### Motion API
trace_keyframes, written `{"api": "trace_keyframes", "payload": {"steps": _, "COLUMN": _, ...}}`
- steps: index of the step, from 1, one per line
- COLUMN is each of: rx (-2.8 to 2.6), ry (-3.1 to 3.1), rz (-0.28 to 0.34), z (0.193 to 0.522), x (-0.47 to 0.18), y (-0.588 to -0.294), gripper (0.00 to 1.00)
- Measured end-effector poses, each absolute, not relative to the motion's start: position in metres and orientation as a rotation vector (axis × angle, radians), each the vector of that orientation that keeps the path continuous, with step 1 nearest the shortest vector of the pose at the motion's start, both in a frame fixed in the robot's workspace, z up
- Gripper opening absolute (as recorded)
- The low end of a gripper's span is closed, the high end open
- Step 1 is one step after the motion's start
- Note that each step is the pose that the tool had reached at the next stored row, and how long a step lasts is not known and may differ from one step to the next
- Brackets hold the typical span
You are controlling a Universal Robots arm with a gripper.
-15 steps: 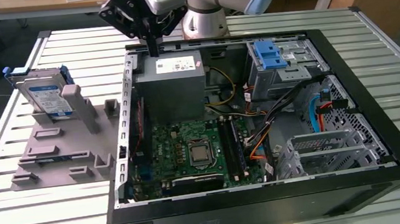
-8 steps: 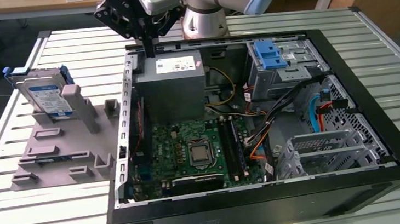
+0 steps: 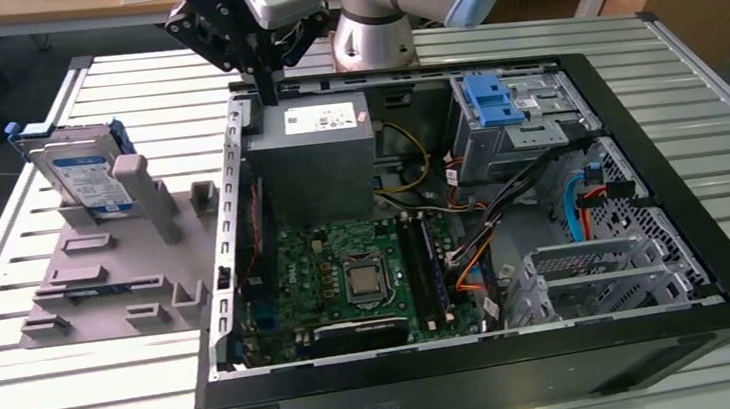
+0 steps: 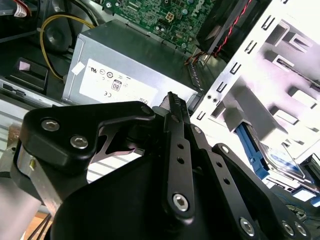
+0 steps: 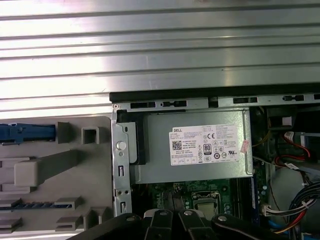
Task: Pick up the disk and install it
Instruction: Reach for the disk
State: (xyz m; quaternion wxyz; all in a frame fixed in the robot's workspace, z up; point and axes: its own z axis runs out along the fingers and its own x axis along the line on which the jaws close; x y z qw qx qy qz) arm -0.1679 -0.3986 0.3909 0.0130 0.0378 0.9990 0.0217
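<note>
The disk (image 3: 84, 176) is a silver drive with a blue-and-white label in a blue bracket. It stands on edge in a grey holder (image 3: 118, 278) at the exterior view's left, outside the computer case. Its blue bracket edge (image 5: 25, 134) shows in the first wrist view, and the disk (image 4: 287, 167) also shows in the second wrist view. My gripper (image 3: 269, 95) hangs over the case's back left corner, above the grey power supply (image 3: 313, 159), well apart from the disk. Its black fingers (image 4: 172, 100) are shut together with nothing between them.
The open black computer case (image 3: 490, 383) lies on a slatted metal table (image 3: 75, 393). Inside are the green motherboard (image 3: 351, 271), the power supply with a white sticker (image 5: 205, 145), a grey drive cage with a blue latch (image 3: 503, 101) and loose cables (image 3: 551, 187).
</note>
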Motion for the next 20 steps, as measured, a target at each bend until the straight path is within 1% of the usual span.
{"api": "trace_keyframes", "payload": {"steps": 20, "rx": 0.118, "ry": 3.112, "rz": 0.068, "z": 0.3905, "x": -0.1751, "y": -0.3978, "gripper": 0.11}}
